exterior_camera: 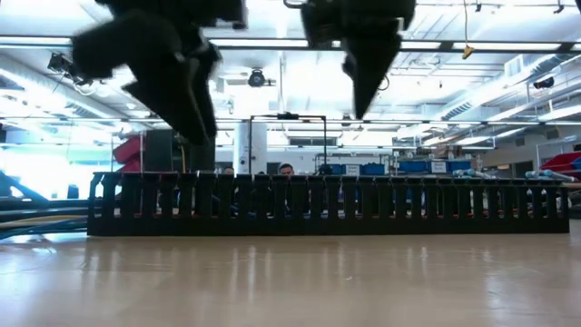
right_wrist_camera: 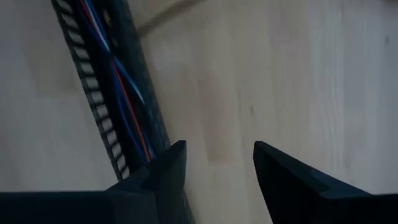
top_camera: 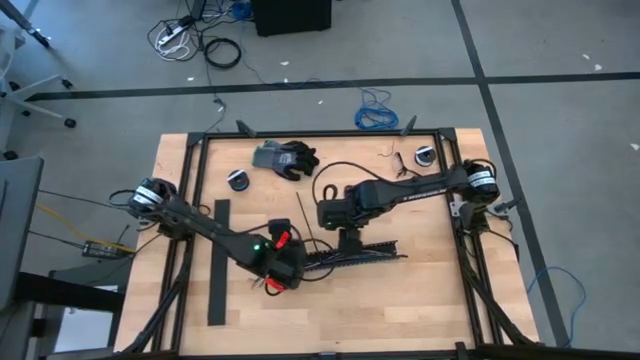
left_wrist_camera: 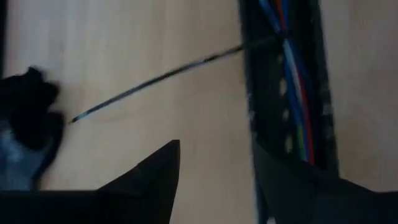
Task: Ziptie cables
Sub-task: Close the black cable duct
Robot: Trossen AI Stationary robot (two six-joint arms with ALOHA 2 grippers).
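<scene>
The cables (left_wrist_camera: 292, 74), a thin bundle of blue, red, white and green insulated wires, lie lengthwise inside the long black slotted plastic channel (top_camera: 352, 255), which sits on the pale wooden table (top_camera: 420, 300) just below the centre of the high view; in the left wrist view the wires run down the right-hand part of the frame, in the right wrist view (right_wrist_camera: 115, 68) down the upper left. A thin black zip tie (left_wrist_camera: 155, 79) already crosses the channel wall and trails its long tail over bare wood toward the left of the left wrist view. The left gripper (left_wrist_camera: 217, 177) hangs low over the channel's left end in the high view, its two dark fingers standing apart with nothing between them, one of them over the channel's edge. The right gripper (right_wrist_camera: 217, 174) hovers above the middle of the channel, fingers likewise parted and empty over bare wood beside the channel wall. In my judgement the wires are light, limp and smooth-jacketed: pinched singly they would slide or splay, so they are best gathered as a whole bundle and held where the channel walls keep them together, close beside the tie. The tie itself looks springy and slick; its free tail, lying flat and well clear of the wires, seems the safest place to grip, though a flat strap on wood may be awkward to get fingers under. A dark grey work glove (top_camera: 285, 158) lies near the table's upper edge.
</scene>
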